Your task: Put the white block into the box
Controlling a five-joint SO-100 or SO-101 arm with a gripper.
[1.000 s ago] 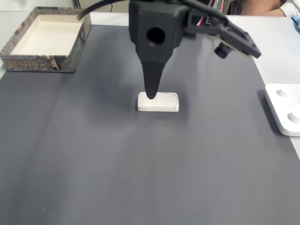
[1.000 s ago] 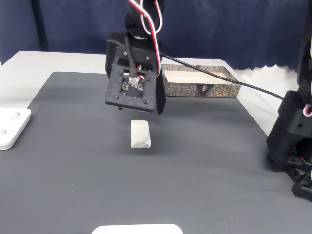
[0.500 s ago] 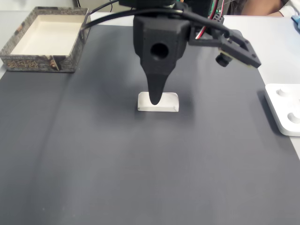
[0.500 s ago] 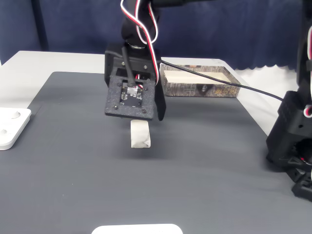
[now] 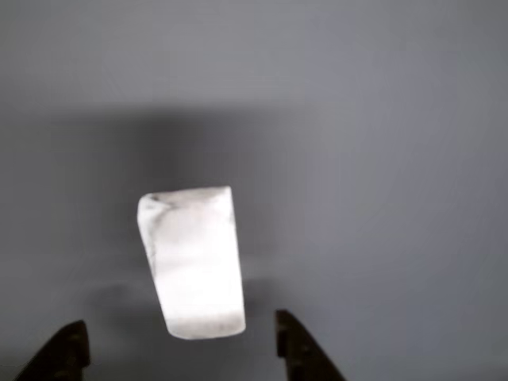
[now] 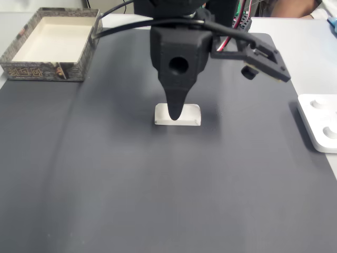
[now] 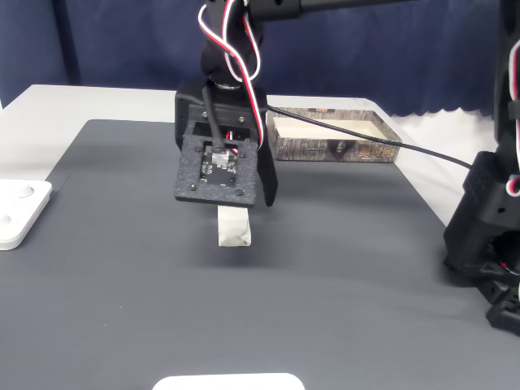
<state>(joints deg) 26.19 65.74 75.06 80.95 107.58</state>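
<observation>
On my screen the white block (image 5: 193,260) lies flat on the dark grey mat (image 6: 105,184), a little above the centre of a fixed view (image 6: 178,115). In the other view it stands in the lower middle of the frame, slightly tilted, and bright from the light. The two dark fingertips (image 5: 298,349) appear at the bottom edge of this view, one at the lower left and one to the right of the middle. They are apart from each other, and the near end of the block sits between them without touching either one. So the gripper (image 5: 181,348) is spread wide and holds nothing.

In a fixed view the gripper (image 6: 175,112) points straight down, and its black tip covers the middle of the block. In another fixed view the black camera plate (image 7: 221,169) hangs just over the block (image 7: 233,227), near the centre of the frame.

The box (image 6: 50,46) stays in the upper left corner of a fixed view, well apart from the block. In another fixed view I see it (image 7: 333,140) at the upper right, behind the arm. Its cream inside has nothing in it. A flat white device (image 6: 319,122) lies at the right edge.
</observation>
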